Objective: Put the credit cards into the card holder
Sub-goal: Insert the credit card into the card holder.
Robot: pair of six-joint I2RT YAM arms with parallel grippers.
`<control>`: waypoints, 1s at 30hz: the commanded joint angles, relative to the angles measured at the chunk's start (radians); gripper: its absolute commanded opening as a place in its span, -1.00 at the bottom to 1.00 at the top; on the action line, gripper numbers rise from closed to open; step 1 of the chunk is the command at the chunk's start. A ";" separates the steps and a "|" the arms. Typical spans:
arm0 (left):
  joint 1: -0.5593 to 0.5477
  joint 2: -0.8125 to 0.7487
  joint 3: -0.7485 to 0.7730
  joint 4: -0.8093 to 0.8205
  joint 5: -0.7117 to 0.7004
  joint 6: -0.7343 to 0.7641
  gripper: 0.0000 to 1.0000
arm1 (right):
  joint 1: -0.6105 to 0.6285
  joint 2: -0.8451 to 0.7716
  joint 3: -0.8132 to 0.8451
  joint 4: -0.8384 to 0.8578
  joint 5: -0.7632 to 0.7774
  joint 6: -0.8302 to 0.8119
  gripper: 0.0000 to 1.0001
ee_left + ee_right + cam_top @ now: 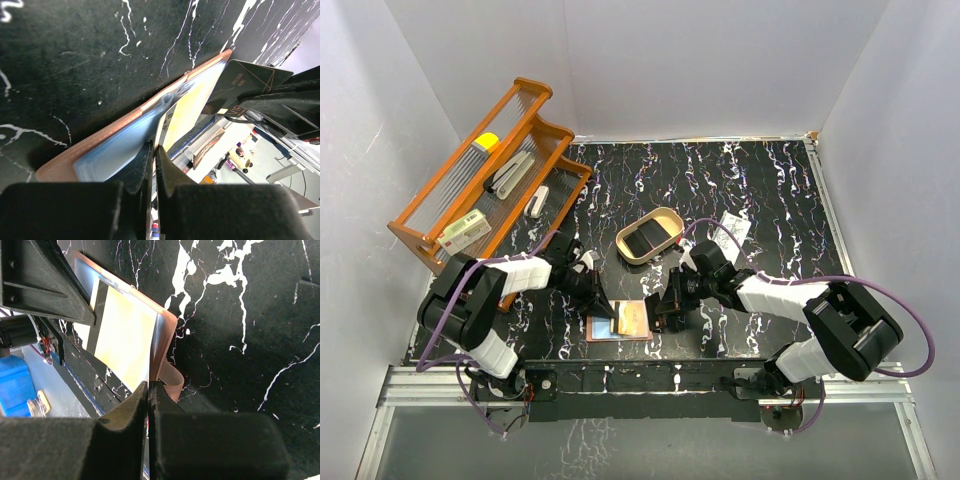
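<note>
**At the table's near edge, left gripper [603, 303] and right gripper [665, 318] crowd the card holder [620, 324]**

Down by the arm bases, the card holder lies open on the black marbled table [750, 190]. A pale blue card [115, 150] shows in its left half, an orange card [125, 335] in its right. The left gripper sits at the holder's left side, jaws pressed together. The right gripper is at its right edge beside the strap tab [172, 385], jaws together too. The right one pinches a black card; whether the left pinches anything, I cannot tell. Farther back, an oval tray [648, 237] sits apart.

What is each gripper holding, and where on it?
Right gripper pinches a black card at the card holder's edge beside the strap tab. Left gripper is shut at the opposite side; a hold there cannot be told.
</note>
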 commanded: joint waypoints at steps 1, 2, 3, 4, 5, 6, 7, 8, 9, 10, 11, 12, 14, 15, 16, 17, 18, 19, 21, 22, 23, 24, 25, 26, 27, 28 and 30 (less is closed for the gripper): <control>-0.027 -0.017 -0.028 0.074 -0.055 -0.083 -1.00 | 0.022 0.008 -0.013 0.078 0.019 0.022 -1.00; -0.029 -0.023 -0.034 0.088 -0.062 -0.094 -1.00 | 0.022 0.007 -0.015 0.078 0.021 0.025 -1.00; -0.033 -0.032 -0.039 0.098 -0.071 -0.101 -1.00 | 0.024 0.005 -0.016 0.079 0.024 0.027 -1.00; -0.034 -0.039 -0.043 0.104 -0.080 -0.105 -1.00 | 0.026 0.003 -0.018 0.081 0.028 0.029 -1.00; -0.035 -0.047 -0.048 0.110 -0.090 -0.108 -1.00 | 0.026 0.001 -0.019 0.083 0.028 0.032 -1.00; -0.038 -0.052 -0.053 0.117 -0.094 -0.110 -1.00 | 0.027 0.001 -0.021 0.086 0.028 0.035 -1.00; -0.038 -0.059 -0.060 0.126 -0.098 -0.116 -1.00 | 0.027 -0.001 -0.023 0.088 0.029 0.036 -1.00; -0.040 -0.064 -0.068 0.139 -0.099 -0.125 -1.00 | 0.027 -0.003 -0.026 0.091 0.028 0.041 -1.00; -0.044 -0.070 -0.078 0.155 -0.102 -0.139 -0.95 | 0.027 -0.006 -0.028 0.093 0.026 0.043 -1.00; -0.049 -0.074 -0.090 0.170 -0.102 -0.151 -0.86 | 0.027 -0.008 -0.030 0.094 0.027 0.046 -1.00; -0.053 -0.080 -0.094 0.178 -0.105 -0.161 -0.75 | 0.028 -0.011 -0.030 0.094 0.026 0.047 -1.00; -0.056 -0.087 -0.092 0.174 -0.111 -0.163 -0.61 | 0.027 -0.014 -0.029 0.090 0.027 0.047 -1.00; -0.058 -0.111 -0.077 0.143 -0.132 -0.154 -0.40 | 0.027 -0.026 -0.020 0.074 0.032 0.047 -1.00; -0.058 -0.126 -0.061 0.109 -0.157 -0.137 -0.36 | 0.027 -0.033 -0.014 0.063 0.034 0.047 -1.00; -0.058 -0.142 -0.043 0.063 -0.175 -0.124 -0.33 | 0.027 -0.039 -0.006 0.051 0.035 0.047 -1.00; -0.058 -0.156 -0.028 0.036 -0.192 -0.115 -0.30 | 0.027 -0.046 0.002 0.037 0.039 0.047 -1.00; -0.057 -0.171 -0.013 0.010 -0.207 -0.108 -0.27 | 0.027 -0.054 0.009 0.024 0.042 0.047 -1.00; -0.057 -0.191 -0.001 -0.010 -0.221 -0.103 -0.25 | 0.028 -0.063 0.013 0.013 0.049 0.047 -1.00; -0.060 -0.215 0.008 -0.029 -0.241 -0.105 -0.20 | 0.028 -0.074 0.018 0.001 0.055 0.049 -1.00; -0.062 -0.224 0.005 -0.024 -0.242 -0.112 -0.19 | 0.027 -0.076 0.018 0.000 0.058 0.051 -1.00; -0.064 -0.226 0.000 -0.017 -0.239 -0.119 -0.18 | 0.028 -0.076 0.016 0.000 0.063 0.054 -1.00; -0.066 -0.226 -0.004 -0.012 -0.236 -0.124 -0.18 | 0.028 -0.075 0.012 0.000 0.069 0.057 -1.00; -0.069 -0.226 -0.008 -0.006 -0.234 -0.127 -0.18 | 0.028 -0.072 0.008 0.000 0.075 0.060 -1.00; -0.071 -0.226 -0.013 0.000 -0.233 -0.129 -0.18 | 0.028 -0.070 0.002 0.002 0.081 0.063 -1.00; -0.073 -0.222 -0.019 0.008 -0.228 -0.132 -0.18 | 0.028 -0.069 -0.004 0.008 0.085 0.070 -1.00; -0.076 -0.217 -0.024 0.019 -0.224 -0.136 -0.18 | 0.027 -0.068 -0.012 0.019 0.086 0.076 -1.00; -0.084 -0.206 -0.043 0.044 -0.214 -0.149 -0.19 | 0.028 -0.064 -0.022 0.031 0.086 0.088 -1.00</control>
